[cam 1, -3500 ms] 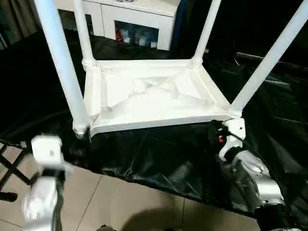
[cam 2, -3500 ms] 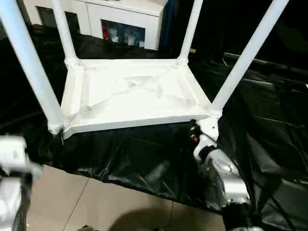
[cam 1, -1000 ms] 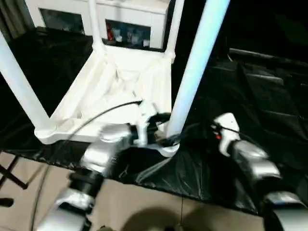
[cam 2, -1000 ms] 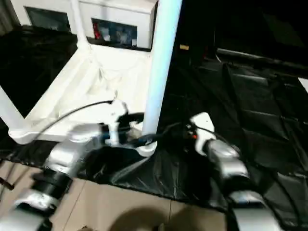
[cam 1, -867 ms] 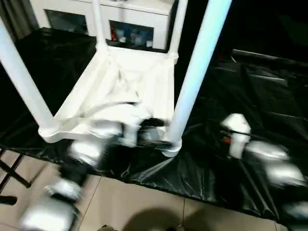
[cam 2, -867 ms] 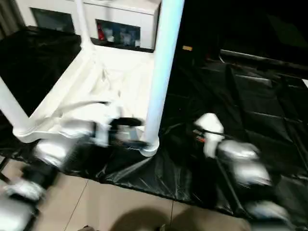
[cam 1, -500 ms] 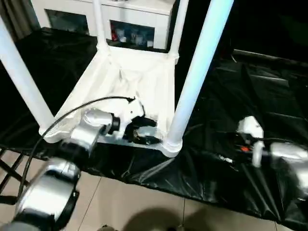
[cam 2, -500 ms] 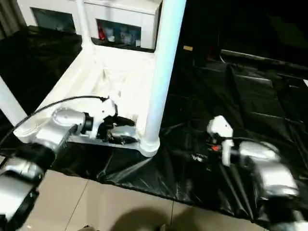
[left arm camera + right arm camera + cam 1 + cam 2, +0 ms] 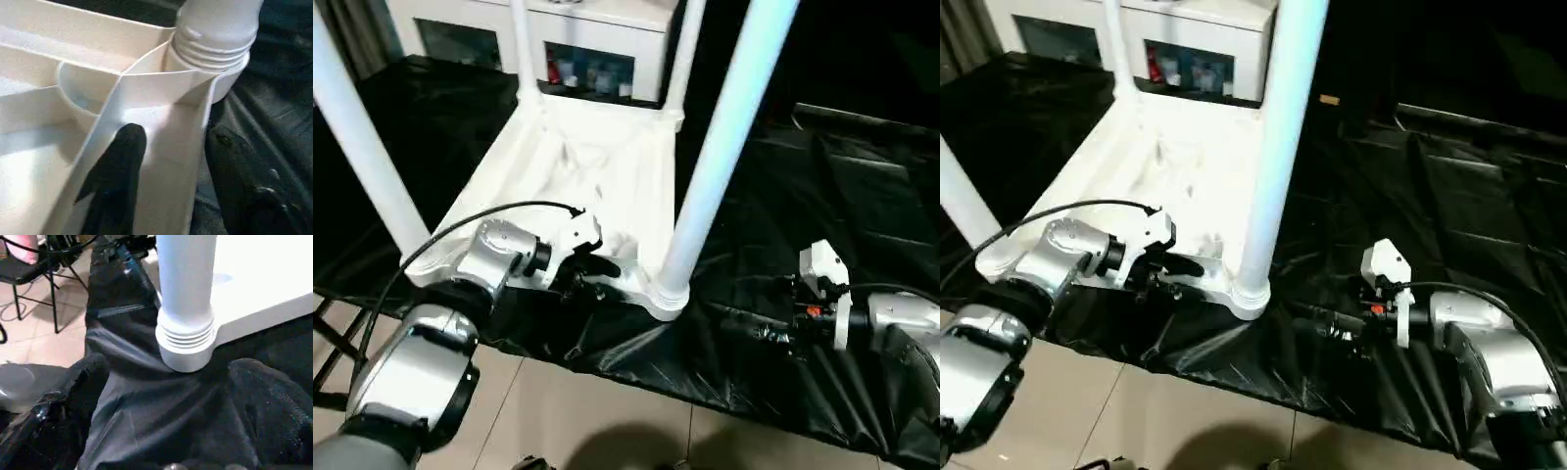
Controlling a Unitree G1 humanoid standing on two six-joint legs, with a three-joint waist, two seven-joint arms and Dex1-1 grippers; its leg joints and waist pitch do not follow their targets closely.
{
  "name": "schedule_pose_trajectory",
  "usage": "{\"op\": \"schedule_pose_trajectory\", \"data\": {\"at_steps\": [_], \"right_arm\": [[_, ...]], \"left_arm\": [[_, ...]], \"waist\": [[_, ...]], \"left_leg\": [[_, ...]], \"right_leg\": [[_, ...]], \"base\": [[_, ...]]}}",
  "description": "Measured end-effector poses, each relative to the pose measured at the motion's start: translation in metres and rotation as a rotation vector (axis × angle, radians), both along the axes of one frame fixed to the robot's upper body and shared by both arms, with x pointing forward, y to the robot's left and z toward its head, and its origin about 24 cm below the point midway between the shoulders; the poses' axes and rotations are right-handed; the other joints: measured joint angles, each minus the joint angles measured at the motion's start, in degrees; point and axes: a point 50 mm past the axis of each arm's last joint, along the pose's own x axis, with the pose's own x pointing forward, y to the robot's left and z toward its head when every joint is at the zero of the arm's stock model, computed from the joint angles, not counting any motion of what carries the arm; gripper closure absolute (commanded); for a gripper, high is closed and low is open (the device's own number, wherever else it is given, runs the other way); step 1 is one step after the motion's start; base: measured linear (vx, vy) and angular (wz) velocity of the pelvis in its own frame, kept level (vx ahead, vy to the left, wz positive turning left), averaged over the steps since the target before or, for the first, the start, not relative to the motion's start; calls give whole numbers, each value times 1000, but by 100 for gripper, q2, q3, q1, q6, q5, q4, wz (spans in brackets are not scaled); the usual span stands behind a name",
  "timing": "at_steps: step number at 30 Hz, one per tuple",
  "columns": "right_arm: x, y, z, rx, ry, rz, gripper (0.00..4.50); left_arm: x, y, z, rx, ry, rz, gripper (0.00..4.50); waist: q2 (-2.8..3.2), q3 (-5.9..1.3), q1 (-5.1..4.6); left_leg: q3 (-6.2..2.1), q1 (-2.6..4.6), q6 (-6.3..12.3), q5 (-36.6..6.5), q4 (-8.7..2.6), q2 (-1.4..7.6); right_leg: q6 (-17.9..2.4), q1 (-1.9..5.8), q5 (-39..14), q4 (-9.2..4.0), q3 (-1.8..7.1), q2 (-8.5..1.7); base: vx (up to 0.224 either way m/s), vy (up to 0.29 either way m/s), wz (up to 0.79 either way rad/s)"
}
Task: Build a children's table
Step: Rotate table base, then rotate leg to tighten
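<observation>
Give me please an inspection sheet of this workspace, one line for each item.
Surface: black sheet covers it.
Job's things: children's table lies upside down, four legs up; near leg sits in its corner socket.
Clutter: nothing seen.
End effectors: left end effector open, straddling the table's rim wall; right end effector low over the sheet, apart from the table.
Cables: black cable along the left arm.
Surroundings: white cabinet, tiled floor.

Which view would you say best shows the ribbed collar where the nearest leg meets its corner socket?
The right wrist view: the ribbed collar sits centred, unobstructed. The left wrist view shows it off-centre, near the top; both eye views show it small beneath the leg.
</observation>
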Motion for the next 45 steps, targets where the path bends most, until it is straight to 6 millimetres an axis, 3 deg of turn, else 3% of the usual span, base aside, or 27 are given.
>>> {"op": "schedule_pose_trajectory", "data": {"at_steps": [10,18,24,28,30,37,45], "right_arm": [[0,2,2,4,6,-2,0],[0,3,0,4,18,-1,0],[2,19,-5,31,16,15,0],[21,42,-7,-29,-107,-57,0],[24,47,-10,-34,-117,-77,0],[31,52,-17,-61,-122,-100,45],[37,53,-20,-70,-134,-110,103]], "left_arm": [[0,4,-1,39,27,-20,314],[-1,6,-3,47,49,-29,398],[-2,7,-2,53,75,-48,428],[-4,1,-4,32,81,-48,446],[-5,-5,-6,19,76,-59,446],[-10,-18,-13,-11,23,-26,450],[-13,-18,-14,-19,4,-13,450]], "waist": [[2,0,6],[3,0,2],[3,0,-45],[3,0,-86],[4,0,-61],[36,-20,-49],[46,-26,-101]], "left_leg": [[-3,4,-1,0,0,0],[-3,24,-1,0,0,0],[-5,29,-2,-1,-2,1],[-2,27,-3,-1,-9,0],[-1,27,-3,-1,-16,1],[8,41,-2,-1,-29,-1],[5,43,-3,-1,-31,-1]], "right_leg": [[0,4,1,2,-3,-1],[0,19,1,2,-3,-1],[0,20,0,0,-4,0],[-1,10,1,0,-2,-1],[-1,11,0,-5,-4,-1],[3,41,-2,-12,7,-11],[11,44,-7,-12,9,-11]], "base": [[0,0,0],[0,0,0],[0,0,0],[0,0,0],[0,0,0],[0,0,0],[0,0,0]]}}
